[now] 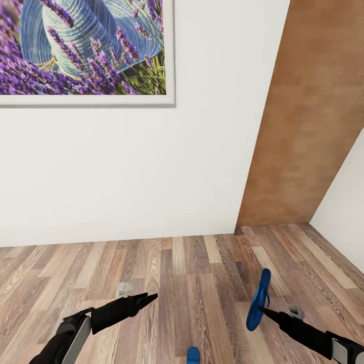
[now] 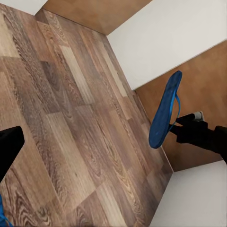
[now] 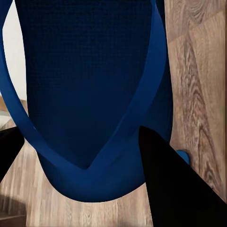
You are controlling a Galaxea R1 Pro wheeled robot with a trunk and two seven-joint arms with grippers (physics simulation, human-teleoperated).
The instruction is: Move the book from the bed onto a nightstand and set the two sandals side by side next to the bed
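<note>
One bright blue sandal [image 1: 258,299] hangs tilted above the wood floor, and my right gripper [image 1: 265,310] is shut on its strap. The left wrist view shows this sandal [image 2: 165,111] at a slant with the right gripper [image 2: 182,127] at its strap. Up close, the sole [image 3: 90,94] sits between dark fingers [image 3: 175,189]. The second sandal [image 1: 192,355] lies on the floor at the picture's lower edge, between my arms, mostly cut off. My left gripper [image 1: 151,298] hovers open over bare floor with nothing in it. The book, bed and nightstand are out of view.
A white wall [image 1: 126,167] with a framed lavender picture [image 1: 86,50] stands straight ahead. A brown wooden panel [image 1: 308,116] fills the corner at the right, beside another white wall [image 1: 346,202]. Wood-plank floor [image 1: 192,263] stretches between me and the wall.
</note>
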